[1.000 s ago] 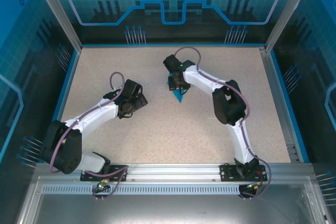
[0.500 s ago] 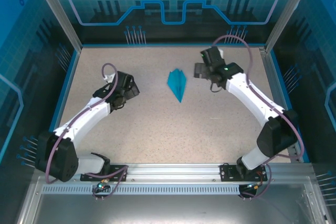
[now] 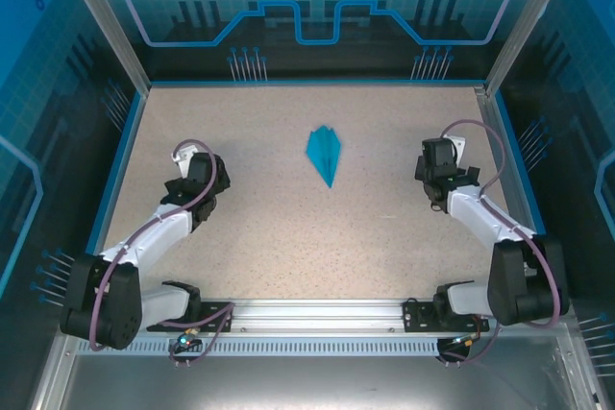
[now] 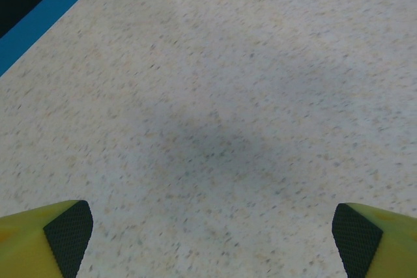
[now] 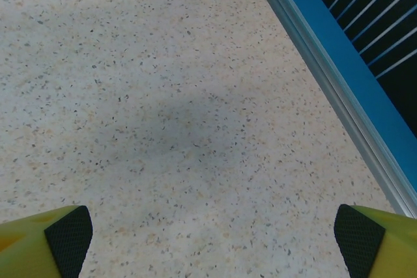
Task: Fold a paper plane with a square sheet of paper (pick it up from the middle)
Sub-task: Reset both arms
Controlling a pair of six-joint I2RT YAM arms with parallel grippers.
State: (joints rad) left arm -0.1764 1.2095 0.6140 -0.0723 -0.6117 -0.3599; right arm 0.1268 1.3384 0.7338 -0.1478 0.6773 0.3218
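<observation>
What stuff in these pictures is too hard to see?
- Top view: the paper plane is too small to count its folds or check that its wings match. Its underside is hidden against the table.
- Left wrist view: the bottom edge cuts off the left end effector, leaving just its tips.
- Right wrist view: the bottom edge cuts off the right end effector the same way.
</observation>
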